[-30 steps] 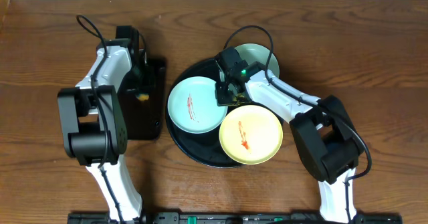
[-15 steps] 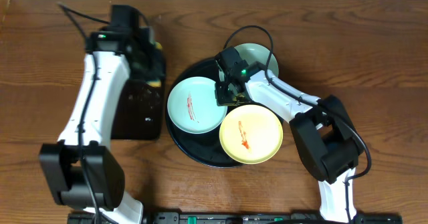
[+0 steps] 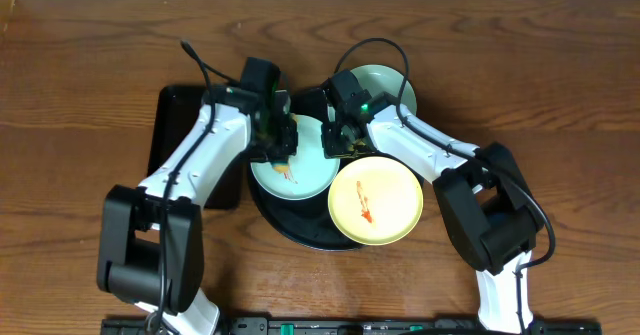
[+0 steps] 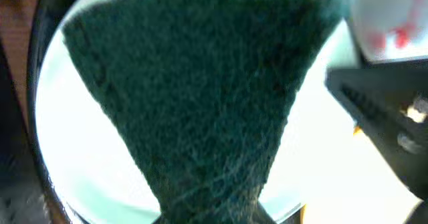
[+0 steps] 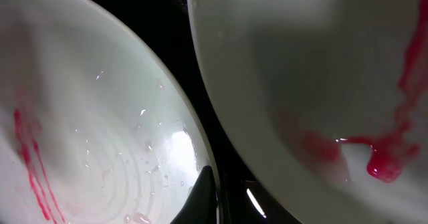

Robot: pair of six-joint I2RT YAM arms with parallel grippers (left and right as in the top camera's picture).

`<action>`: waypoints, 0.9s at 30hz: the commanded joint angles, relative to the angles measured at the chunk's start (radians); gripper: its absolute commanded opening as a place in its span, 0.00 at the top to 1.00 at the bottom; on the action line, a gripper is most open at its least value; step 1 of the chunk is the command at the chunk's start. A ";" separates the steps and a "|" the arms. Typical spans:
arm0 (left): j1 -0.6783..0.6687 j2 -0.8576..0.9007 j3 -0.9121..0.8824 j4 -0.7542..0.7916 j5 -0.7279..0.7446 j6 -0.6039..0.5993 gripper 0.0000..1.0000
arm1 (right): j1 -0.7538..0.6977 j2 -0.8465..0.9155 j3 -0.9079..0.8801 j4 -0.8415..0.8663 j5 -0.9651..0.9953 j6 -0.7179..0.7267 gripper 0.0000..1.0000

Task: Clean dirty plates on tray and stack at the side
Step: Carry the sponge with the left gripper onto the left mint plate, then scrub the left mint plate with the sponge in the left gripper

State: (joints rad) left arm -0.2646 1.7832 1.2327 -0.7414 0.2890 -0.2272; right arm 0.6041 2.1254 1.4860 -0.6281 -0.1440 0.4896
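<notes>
A light blue plate [image 3: 305,170] with a red smear lies on the left of the round black tray [image 3: 290,227]. My left gripper [image 3: 283,150] is shut on a teal sponge [image 3: 284,165] and holds it over this plate. In the left wrist view the sponge [image 4: 200,97] fills the frame above the plate [image 4: 60,144]. My right gripper [image 3: 338,137] is shut on the blue plate's right rim; one black fingertip [image 5: 204,197] lies on that rim [image 5: 187,144]. A pale yellow plate [image 3: 375,200] with a smear lies front right. A mint plate [image 3: 390,83] lies behind.
A rectangular black tray [image 3: 185,140] lies left of the round tray, partly under my left arm. Brown wood tabletop [image 3: 560,95] surrounds both trays. My two arms meet over the middle of the round tray, close together.
My left arm has swung right from the rectangular tray, carrying the sponge, and now sits over the light blue plate. The right arm and the plates have not moved.
</notes>
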 commanded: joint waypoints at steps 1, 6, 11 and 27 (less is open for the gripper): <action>0.002 0.010 -0.099 0.085 -0.103 -0.135 0.92 | -0.004 0.029 -0.002 0.004 -0.048 0.000 0.99; 0.002 0.010 -0.205 0.245 -0.197 -0.179 0.92 | -0.010 0.029 -0.002 0.004 -0.060 0.000 0.99; 0.001 0.010 -0.238 0.307 -0.196 -0.179 0.92 | -0.010 0.029 -0.002 0.004 -0.059 0.000 0.99; 0.002 0.010 -0.238 0.314 0.084 0.032 0.54 | -0.010 0.029 -0.002 0.008 -0.059 0.000 0.99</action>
State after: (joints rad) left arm -0.2653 1.7851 1.0039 -0.4282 0.3378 -0.2260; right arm 0.5911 2.1273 1.4860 -0.6273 -0.1768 0.4892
